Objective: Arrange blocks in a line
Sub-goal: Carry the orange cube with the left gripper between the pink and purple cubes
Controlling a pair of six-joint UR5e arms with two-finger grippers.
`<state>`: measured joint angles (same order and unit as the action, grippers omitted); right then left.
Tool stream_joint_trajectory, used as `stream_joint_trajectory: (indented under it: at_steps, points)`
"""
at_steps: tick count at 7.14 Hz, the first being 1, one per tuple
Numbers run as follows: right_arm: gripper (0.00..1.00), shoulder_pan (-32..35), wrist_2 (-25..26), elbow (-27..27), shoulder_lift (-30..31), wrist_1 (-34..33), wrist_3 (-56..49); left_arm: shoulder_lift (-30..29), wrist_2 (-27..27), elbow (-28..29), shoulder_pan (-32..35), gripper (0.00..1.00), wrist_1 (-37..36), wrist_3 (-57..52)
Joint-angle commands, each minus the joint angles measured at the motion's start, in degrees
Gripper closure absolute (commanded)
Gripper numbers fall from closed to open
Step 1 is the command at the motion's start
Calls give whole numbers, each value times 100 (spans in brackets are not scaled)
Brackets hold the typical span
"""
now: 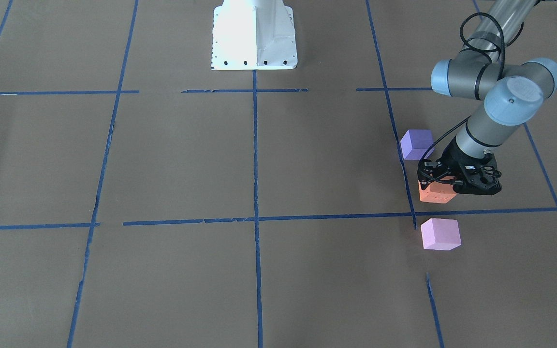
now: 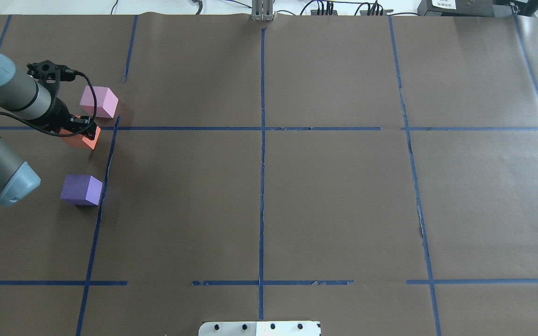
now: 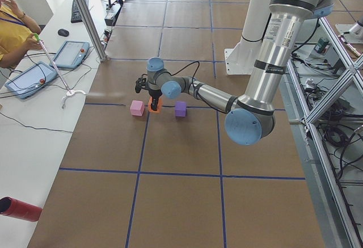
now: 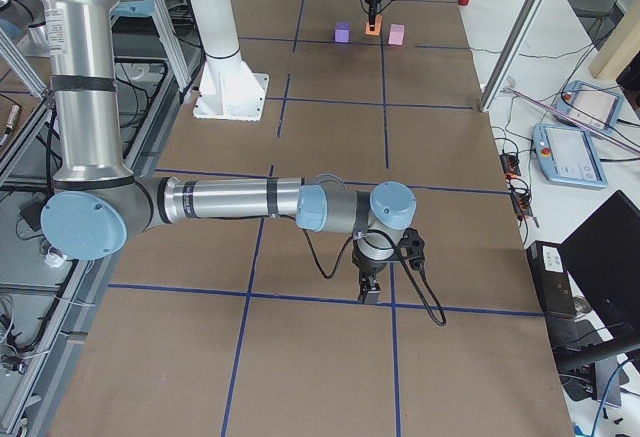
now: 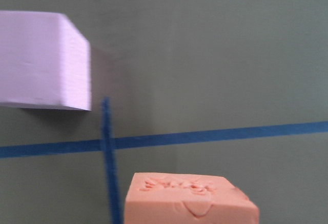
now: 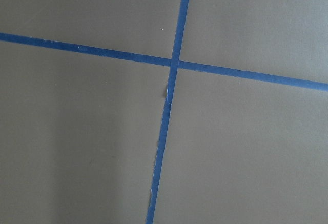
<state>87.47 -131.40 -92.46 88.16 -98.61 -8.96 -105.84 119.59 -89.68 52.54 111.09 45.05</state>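
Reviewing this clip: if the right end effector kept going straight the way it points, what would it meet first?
The right end effector points straight down, so it would likely meet the bare table first, near a crossing of blue tape lines. Nothing else shows beneath it.

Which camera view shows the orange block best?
The left wrist-mounted view: the orange block is close and uncovered, its dented top clear. In the front-facing and overhead views the left gripper covers part of it. In both side views it is small; the right wrist view lacks it.
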Motion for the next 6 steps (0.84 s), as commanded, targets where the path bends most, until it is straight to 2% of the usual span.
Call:
stream_joint_trajectory:
  at_steps: [1,2,3,4,6]
  points:
    - [0,-1,0,0,0,0,0,-59,12,99,-7,59,18,117]
    - [0,-1,0,0,0,0,0,-77,12,143,-16,42,27,196]
    - [0,-1,0,0,0,0,0,-77,12,143,-25,14,27,206]
    - [0,-1,0,0,0,9,0,-77,12,135,-34,1,18,197]
    - [0,7,0,0,0,0,0,2,396,30,45,0,-43,127]
